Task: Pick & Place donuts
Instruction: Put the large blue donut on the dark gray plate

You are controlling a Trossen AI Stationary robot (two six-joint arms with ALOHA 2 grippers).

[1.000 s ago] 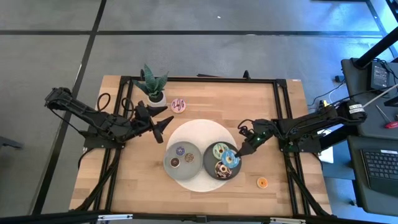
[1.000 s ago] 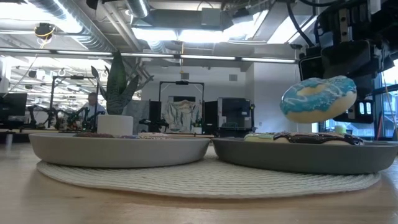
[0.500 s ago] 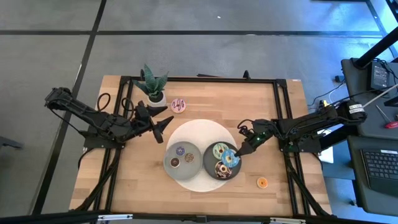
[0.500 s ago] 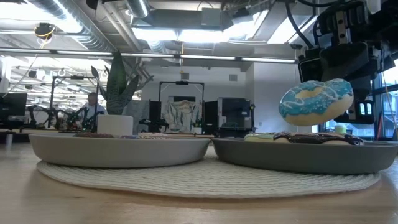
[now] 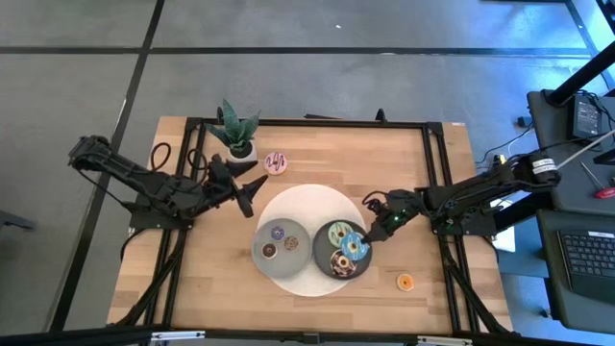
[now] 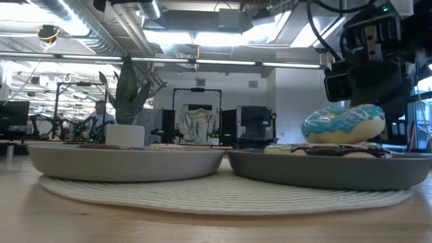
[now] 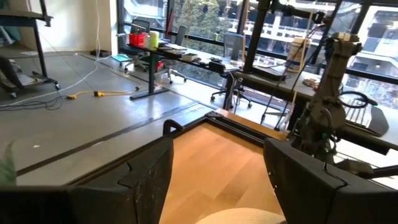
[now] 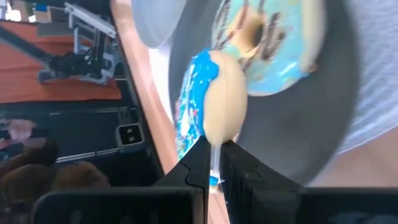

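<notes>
My right gripper [image 5: 369, 234] is shut on a blue-iced donut [image 5: 354, 246] low over the right grey plate [image 5: 325, 252]. In that plate lie a mint-green donut [image 8: 267, 43] and a chocolate donut [image 6: 337, 149]. The left grey plate [image 5: 261, 252] holds three small donuts, one of them purple [image 5: 278, 232]. A pink donut [image 5: 276, 161] lies flat on the table at the far side. A small orange donut [image 5: 405, 282] lies at the near right. My left gripper [image 5: 252, 189] hovers open, left of the plates, with nothing between its fingers. My right gripper pinches the blue donut's outer rim [image 8: 214, 132] between its two fingers, on the side toward the table's right. The fingers slant down from the table's right. The donut lies almost level just over the chocolate donut; whether it touches it I cannot tell.
Both plates stand on a round white woven mat [image 5: 306, 197]. A small potted plant [image 5: 235, 135] stands at the far left, close to my left gripper. Black frame rails [image 5: 437, 183] run along the table's sides. Bare wood lies near and far of the mat.
My right gripper has sunk toward the right plate with the blue donut. The donut hung tilted and clear above the plate's donuts before; it now sits lower and nearly level, just over them.
</notes>
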